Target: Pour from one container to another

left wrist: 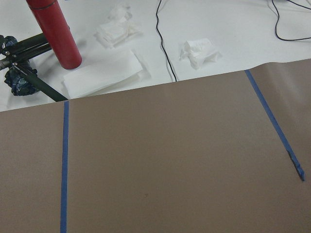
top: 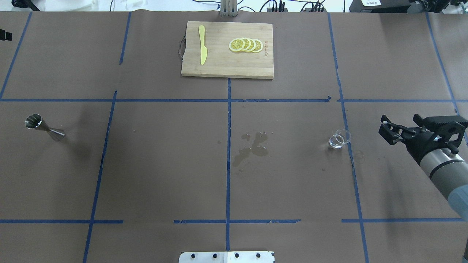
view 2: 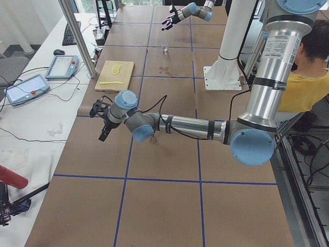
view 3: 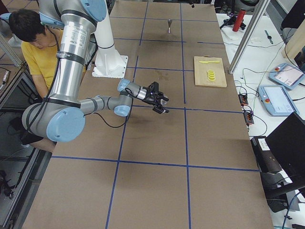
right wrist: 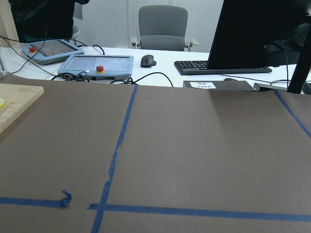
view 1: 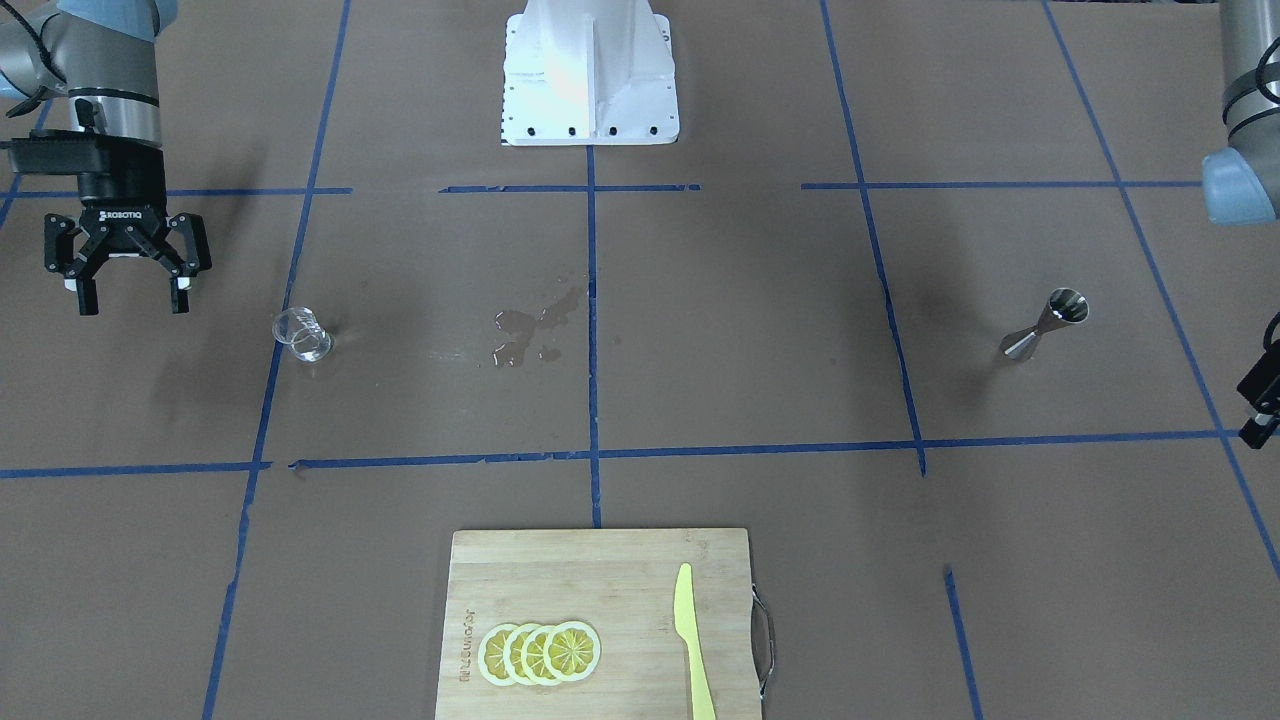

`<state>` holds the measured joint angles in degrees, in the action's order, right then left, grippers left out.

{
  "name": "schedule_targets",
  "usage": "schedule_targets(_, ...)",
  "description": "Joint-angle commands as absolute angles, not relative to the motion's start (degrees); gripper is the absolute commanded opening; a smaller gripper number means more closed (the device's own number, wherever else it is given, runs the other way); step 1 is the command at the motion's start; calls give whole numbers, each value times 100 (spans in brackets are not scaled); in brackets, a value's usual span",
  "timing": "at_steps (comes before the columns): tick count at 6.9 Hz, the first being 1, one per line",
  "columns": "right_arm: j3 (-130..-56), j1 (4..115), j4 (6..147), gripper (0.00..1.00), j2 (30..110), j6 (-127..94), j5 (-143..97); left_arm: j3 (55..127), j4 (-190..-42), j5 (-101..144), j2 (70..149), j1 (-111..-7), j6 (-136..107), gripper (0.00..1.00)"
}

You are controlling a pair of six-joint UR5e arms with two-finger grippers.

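The clear glass cup point(view 1: 302, 335) point(top: 339, 138) stands upright on the brown table, with what looks like a little clear liquid in it. My right gripper point(view 1: 133, 300) point(top: 400, 122) hovers open and empty a short way outboard of the cup, not touching it. The steel jigger point(view 1: 1045, 325) point(top: 44, 127) stands alone on the opposite side of the table. My left gripper point(view 1: 1258, 400) point(view 2: 100, 121) is beyond the jigger near the table's end. Only its edge shows in the front view, but its jaws stand wide open.
A wet spill point(top: 252, 146) marks the table's middle. A wooden cutting board point(top: 219, 65) at the far edge carries lemon slices point(top: 245, 45) and a yellow knife point(top: 202, 49). The white robot base point(view 1: 590, 80) sits at the near edge. A person in yellow point(view 2: 303, 77) sits behind the robot.
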<state>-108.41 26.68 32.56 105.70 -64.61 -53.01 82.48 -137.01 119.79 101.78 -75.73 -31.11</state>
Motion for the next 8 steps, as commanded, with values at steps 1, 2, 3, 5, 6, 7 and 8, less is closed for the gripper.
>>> schedule_targets(1, -10724, 4000, 3313, 100, 10084, -5796, -6776, 8235, -13676, 11979, 10169, -7567, -2945, 100)
schedule_targets(2, -10279, 4721, 3287, 100, 9803, -5392, -7655, 8235, -13658, 11979, 10160, -7567, -2944, 100)
schedule_targets(3, -10066, 5277, 3322, 100, 9617, -5031, -8273, 8192, -13632, 11988, 10169, -7567, -2823, 100)
schedule_targets(5, -8918, 6507, 3436, 100, 8811, -4388, -10020, 8112, -13309, 12293, 10221, -7559, -2558, 100)
schedule_targets(6, -8634, 7000, 3680, 100, 8667, -4046, -10637, 8121, -13098, 12426, 10222, -7567, -2558, 100)
schedule_targets(7, -8370, 7579, 4074, 100, 8649, -3068, -11479, 8121, -12957, 12463, 10213, -7637, -2505, 100)
schedule_targets(8, -8124, 8133, 4661, 100, 8648, -1867, -12357, 8121, -12520, 12776, 10230, -7707, -2052, 100)
